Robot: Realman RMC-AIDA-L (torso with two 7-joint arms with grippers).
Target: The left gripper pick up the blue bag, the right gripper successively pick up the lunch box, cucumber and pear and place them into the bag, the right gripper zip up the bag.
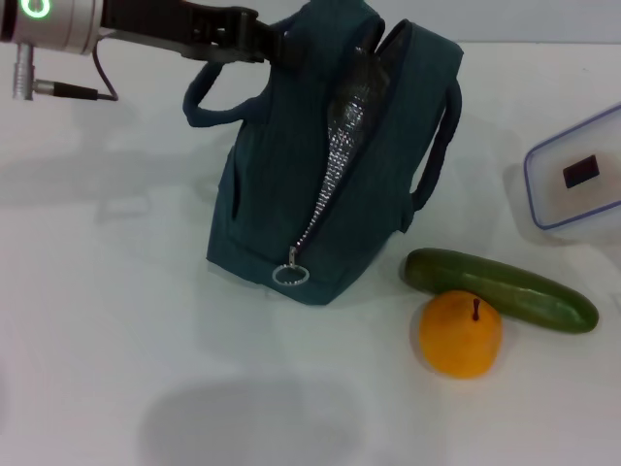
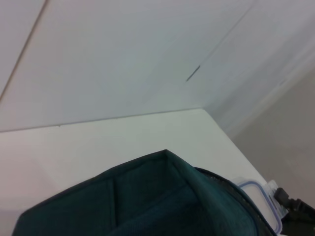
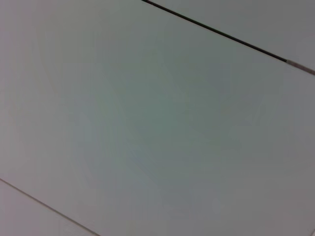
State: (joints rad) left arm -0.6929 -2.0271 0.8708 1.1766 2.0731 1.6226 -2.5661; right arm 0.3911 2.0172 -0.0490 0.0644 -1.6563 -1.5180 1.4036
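The left gripper [image 1: 267,44] is reaching in from the far left and its black fingers are clamped on the top edge of the blue bag [image 1: 291,194], just by the near handle, holding the bag upright and a little tilted on the white table [image 1: 116,340]. That grip seems to be keeping the mouth propped so things can drop in: the zipper is standing open from the top down to the metal ring pull [image 1: 290,276], and crinkled silver foil lining is showing through the gap. The bag is looking like soft ribbed fabric in dark teal with two padded loop handles, one hanging just below the gripper, the other on the bag's far side from it. Well away from the gripper, beside the bag, the smooth dark green cucumber [image 1: 500,289] is lying flat with the round orange-yellow pear [image 1: 460,333] touching it, short stem up. Farther still, the clear lunch box [image 1: 574,180] with its blue rim is being held in the air by the right gripper, half out of view. Nothing is packed yet. The right gripper is showing only at the right edge of the left wrist view; its wrist camera is seeing only pale bare surface.
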